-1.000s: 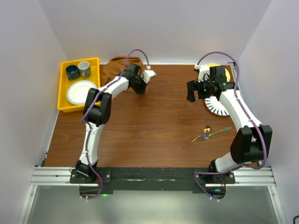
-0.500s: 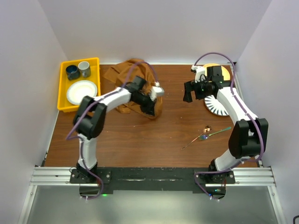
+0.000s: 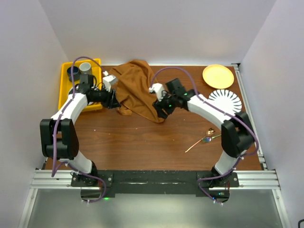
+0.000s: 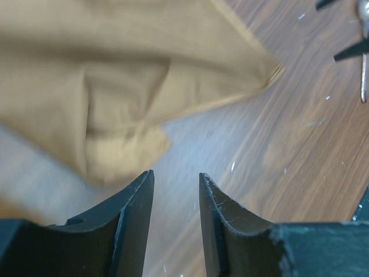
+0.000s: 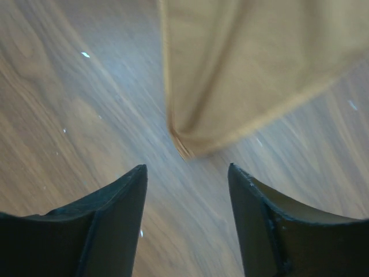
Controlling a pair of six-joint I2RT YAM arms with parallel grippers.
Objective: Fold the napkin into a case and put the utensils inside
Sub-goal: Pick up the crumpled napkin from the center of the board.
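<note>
The brown wooden worktop (image 3: 142,137) carries everything. The napkin (image 3: 135,88) lies on its far part, a little left of the middle, as a loose crumpled heap with folds and one corner pointing toward the near side; it is not folded into a case. The left gripper (image 3: 114,100) is at the left edge of the cloth. In the left wrist view its fingers stand only a little apart, with bare wood between them, and a napkin corner lies just ahead; it holds nothing. The right gripper (image 3: 159,108) is at the near right corner of the cloth. In the right wrist view its fingers are wider apart, with the cloth corner just in front of them and nothing gripped. A yellow bin (image 3: 64,88) stands at the far left with a grey cup (image 3: 85,68) inside. A yellow plate (image 3: 218,75) and a white plate (image 3: 225,99) are at the far right. The utensils (image 3: 209,138) lie on bare wood at the near right, well apart from the napkin.
</note>
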